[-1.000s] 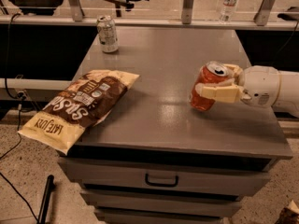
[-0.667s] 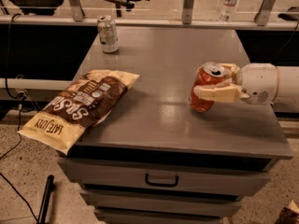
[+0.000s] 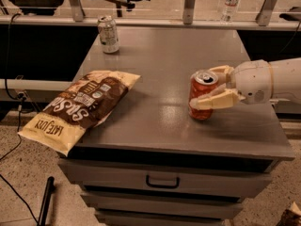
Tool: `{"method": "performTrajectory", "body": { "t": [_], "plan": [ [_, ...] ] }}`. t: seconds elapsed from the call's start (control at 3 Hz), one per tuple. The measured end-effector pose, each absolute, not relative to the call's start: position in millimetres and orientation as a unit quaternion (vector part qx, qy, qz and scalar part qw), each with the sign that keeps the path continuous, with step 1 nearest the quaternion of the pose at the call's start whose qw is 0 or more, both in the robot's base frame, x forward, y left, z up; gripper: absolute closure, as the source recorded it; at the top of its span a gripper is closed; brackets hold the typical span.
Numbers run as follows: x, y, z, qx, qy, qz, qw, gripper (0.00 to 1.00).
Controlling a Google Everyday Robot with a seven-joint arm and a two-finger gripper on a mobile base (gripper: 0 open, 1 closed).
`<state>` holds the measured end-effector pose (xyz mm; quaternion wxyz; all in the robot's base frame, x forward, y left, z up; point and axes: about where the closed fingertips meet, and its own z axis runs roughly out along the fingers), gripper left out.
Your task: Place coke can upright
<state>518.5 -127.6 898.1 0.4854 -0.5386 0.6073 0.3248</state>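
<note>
The coke can (image 3: 202,98) stands upright on the grey worktop (image 3: 174,55), in the right part of it and closer to the near edge than to the far one. Its silver top with the pull tab looks up, and its base seems to rest on the surface. The end effector (image 3: 205,88) comes in from the right side, at the end of a white arm (image 3: 282,79), and it is opening around the coke can. One pale finger (image 3: 217,100) lies across the near side of the can, low on its body, and the other finger sits behind the can near its top rim. The can no longer fills the gap between the two fingers, so the grip is wider than the can itself. At the far left corner of the worktop stands a silver-white can (image 3: 108,34), also upright and well apart from the coke can. A brown and yellow chip bag (image 3: 80,108) lies flat on the left part, and its near end hangs over the left edge. Under the worktop is a drawer with a dark handle (image 3: 162,181). Beyond the far edge, a clear water bottle (image 3: 231,3) stands on the ledge.
</note>
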Motion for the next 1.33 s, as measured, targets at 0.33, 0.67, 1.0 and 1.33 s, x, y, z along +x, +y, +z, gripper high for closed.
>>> {"method": "performTrajectory", "body": {
  "t": [0.33,0.67,1.0,1.33],
  "plan": [
    [517,-125,889,-0.530,0.615,0.340,0.476,0.00],
    [518,-126,882,-0.506,0.624,0.362,0.473,0.00],
    [519,-136,871,-0.485,0.630,0.375,0.477,0.00],
    [520,-158,855,-0.461,0.649,0.371,0.478,0.00]
  ]
}}
